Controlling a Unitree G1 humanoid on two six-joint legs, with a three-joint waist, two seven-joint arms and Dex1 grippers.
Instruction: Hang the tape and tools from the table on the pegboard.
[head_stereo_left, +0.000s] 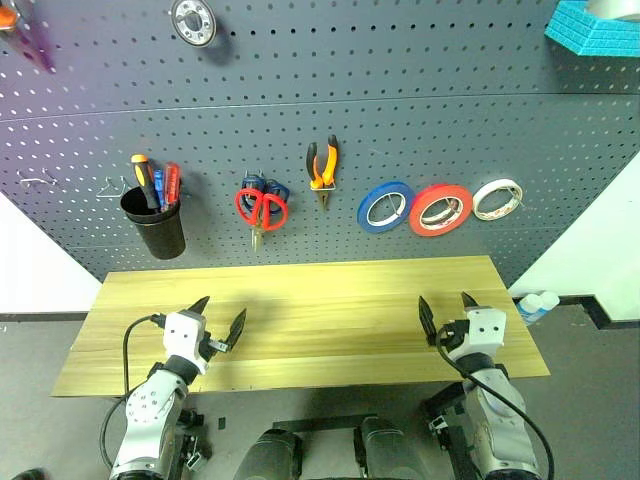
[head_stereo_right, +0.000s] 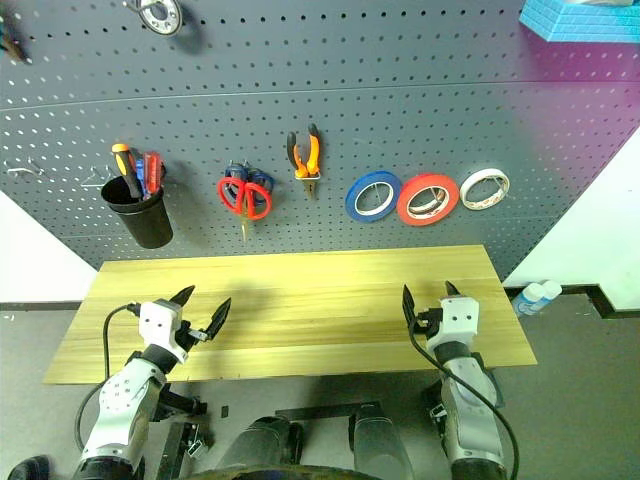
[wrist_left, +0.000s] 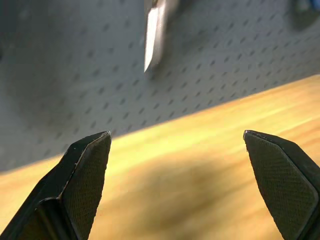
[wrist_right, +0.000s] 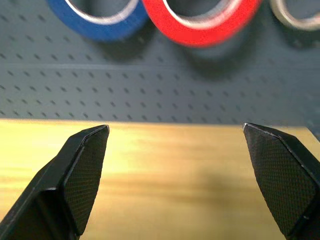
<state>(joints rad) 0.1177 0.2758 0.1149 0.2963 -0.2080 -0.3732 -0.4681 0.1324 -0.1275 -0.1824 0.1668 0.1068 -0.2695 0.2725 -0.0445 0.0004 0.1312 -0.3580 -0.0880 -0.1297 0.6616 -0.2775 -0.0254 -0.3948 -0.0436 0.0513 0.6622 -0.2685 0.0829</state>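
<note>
— Pegboard (head_stereo_left: 300, 110) status, left to right?

— Black cup (head_stereo_left: 155, 225) holds the red screwdriver (head_stereo_left: 172, 185) among others. Next, red scissors (head_stereo_left: 262, 209) hang blades down, then pliers (head_stereo_left: 322, 168), then a blue roll (head_stereo_left: 385, 205), the red tape (head_stereo_left: 440, 208) and a pale roll (head_stereo_left: 497, 199), each touching the board.

— Fingers?

— Left gripper (head_stereo_left: 218, 322) has its jaws spread wide, nothing between them, over the table (head_stereo_left: 330, 300) near its left front. Right gripper (head_stereo_left: 447, 309) likewise gaping and empty, near the right front.

— Relation to the tape?

— Well apart. In the right wrist view the tape (wrist_right: 200, 22) hangs on the board beyond the fingertips (wrist_right: 87, 165), above the table's far edge.
</note>
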